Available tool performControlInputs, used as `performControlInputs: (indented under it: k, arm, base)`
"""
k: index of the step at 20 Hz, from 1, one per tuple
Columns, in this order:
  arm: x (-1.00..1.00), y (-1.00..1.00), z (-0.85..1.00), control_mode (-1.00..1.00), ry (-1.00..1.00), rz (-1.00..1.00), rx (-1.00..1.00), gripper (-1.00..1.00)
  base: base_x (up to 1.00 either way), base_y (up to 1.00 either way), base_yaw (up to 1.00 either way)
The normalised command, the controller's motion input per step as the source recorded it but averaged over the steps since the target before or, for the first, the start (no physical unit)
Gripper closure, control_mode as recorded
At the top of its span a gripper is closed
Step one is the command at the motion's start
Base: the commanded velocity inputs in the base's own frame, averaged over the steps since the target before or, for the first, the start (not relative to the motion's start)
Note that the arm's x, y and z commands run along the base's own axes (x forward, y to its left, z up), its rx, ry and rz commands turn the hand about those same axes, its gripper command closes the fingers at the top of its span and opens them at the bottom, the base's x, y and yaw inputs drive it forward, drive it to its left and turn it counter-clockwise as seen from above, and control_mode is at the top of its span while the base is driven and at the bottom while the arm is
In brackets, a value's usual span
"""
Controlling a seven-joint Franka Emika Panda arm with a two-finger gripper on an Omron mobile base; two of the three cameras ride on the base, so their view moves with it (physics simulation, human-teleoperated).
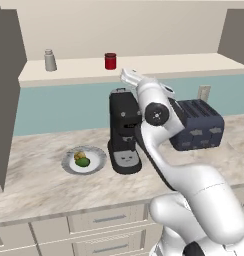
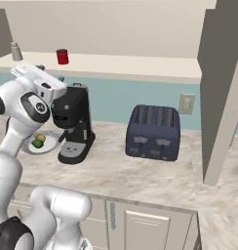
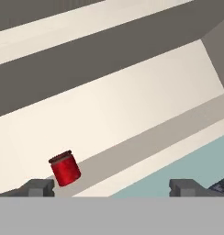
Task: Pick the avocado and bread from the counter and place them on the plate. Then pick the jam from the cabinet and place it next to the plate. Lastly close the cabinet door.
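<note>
Beige marble-patterned table is seen nearest, above pale drawers with silver handles. On it, a round white plate with a grey speckled rim carries the small green oval avocado and the golden-brown round bread, touching each other. Just beside the plate a black coffee machine is set, and a dark blue toaster stands further right. Higher and farther, the pincer is held wide, nothing between its tips. Beyond, the small red cylindrical jam jar with a darker lid stands upright on the pale shelf of the beige wall cabinet, near the front edge, bare shelf to either side, well apart from a grey-white shaker.
</note>
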Motion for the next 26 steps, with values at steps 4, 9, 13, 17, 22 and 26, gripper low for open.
performControlInputs:
  k: [4,9,13,17,22,26]
  arm:
    - [0.16,0.02,0.11,-1.0,0.04,0.01,0.0,-1.0]
    - [0.21,0.11,0.13,-1.0,0.11,0.01,-0.05,-1.0]
    - [0.16,0.22,0.07,-1.0,0.15,0.01,-0.15,-1.0]
    - [0.29,0.26,0.04,-1.0,0.13,0.0,-0.16,-1.0]
    - [0.5,0.12,0.0,-1.0,0.07,0.0,-0.09,-1.0]
    - [0.51,0.01,0.0,-1.0,0.02,0.03,-0.05,-1.0]
  base:
    - [0.0,0.0,0.0]
    - [0.0,0.0,0.0]
    - [0.0,0.0,0.0]
    - [0.0,0.0,0.0]
    - [0.0,0.0,0.0]
    - [0.0,0.0,0.0]
